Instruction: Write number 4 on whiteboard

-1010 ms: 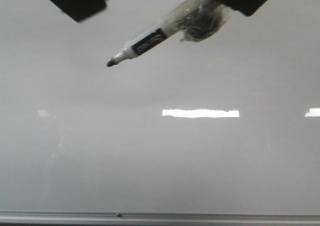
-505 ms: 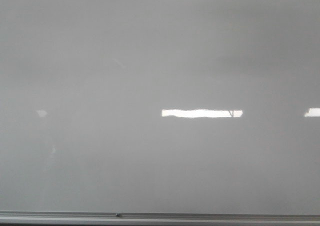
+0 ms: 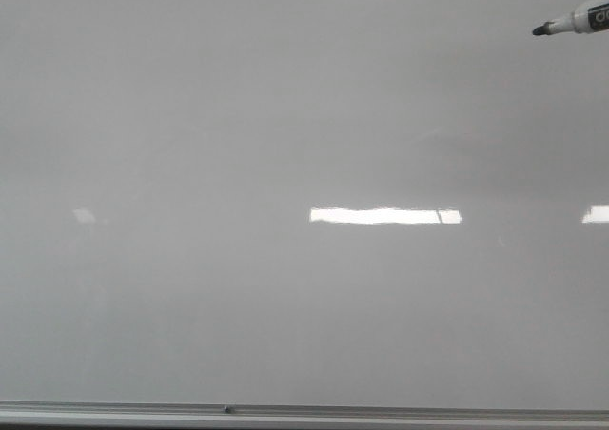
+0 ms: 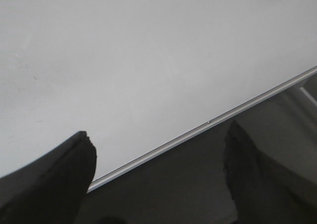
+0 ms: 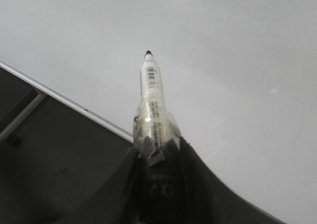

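The whiteboard fills the front view, glossy pale grey and blank, with its grey frame strip along the near edge. No number 4 shows on it. A white marker with a dark tip pokes in at the upper right of the front view, tip pointing left. In the right wrist view my right gripper is shut on the marker, whose tip hangs above the board. My left gripper stands open with nothing between its fingers, over the board's frame strip.
Bright rectangular light reflections lie on the board. Beyond the frame strip in both wrist views is a dark surface below the board's edge.
One second ago both arms and the marker hung at the top middle of the front view. Half a second ago they were gone from it. Now only the marker's tip shows at the upper right.
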`<state>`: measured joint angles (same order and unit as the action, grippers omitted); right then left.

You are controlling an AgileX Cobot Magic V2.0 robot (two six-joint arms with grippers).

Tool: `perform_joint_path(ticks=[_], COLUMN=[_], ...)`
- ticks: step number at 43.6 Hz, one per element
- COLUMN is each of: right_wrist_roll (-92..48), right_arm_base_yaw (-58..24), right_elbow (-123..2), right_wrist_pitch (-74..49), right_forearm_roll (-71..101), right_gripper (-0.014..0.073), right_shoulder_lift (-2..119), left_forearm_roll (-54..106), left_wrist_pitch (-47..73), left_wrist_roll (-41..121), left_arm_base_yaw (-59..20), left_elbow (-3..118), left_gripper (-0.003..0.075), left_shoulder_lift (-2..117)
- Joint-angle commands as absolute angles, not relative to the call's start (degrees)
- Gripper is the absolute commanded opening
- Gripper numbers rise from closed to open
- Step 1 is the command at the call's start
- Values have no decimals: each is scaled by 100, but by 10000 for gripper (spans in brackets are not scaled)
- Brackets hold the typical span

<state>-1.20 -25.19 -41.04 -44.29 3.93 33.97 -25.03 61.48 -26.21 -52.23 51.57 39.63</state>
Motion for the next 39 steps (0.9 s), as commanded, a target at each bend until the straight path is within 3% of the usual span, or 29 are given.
perform_joint_path(ticks=[1,8,39], right_wrist_roll=[113,986,995], right_arm_base_yaw=[-2479,-2160,-1976], right_elbow=[-4184,-4346,-5361], right_wrist_pitch=[-3494,-3003,-1356], right_forearm_roll=[-54,-844,-854], right_gripper=[-38,-72,-72], right_shoulder_lift=[3438,3781,6184], left_forearm_roll=[-2690,-2690,-2690], left_wrist_pitch=[5800,5682,5484], left_wrist_roll=[-2683,-2683,-2683], left_arm_base_yaw=[-5227,-5227,-5227], left_elbow=[5290,5290,5290], left_gripper=[512,512,512], left_shoulder_lift=[3962,3962,3962])
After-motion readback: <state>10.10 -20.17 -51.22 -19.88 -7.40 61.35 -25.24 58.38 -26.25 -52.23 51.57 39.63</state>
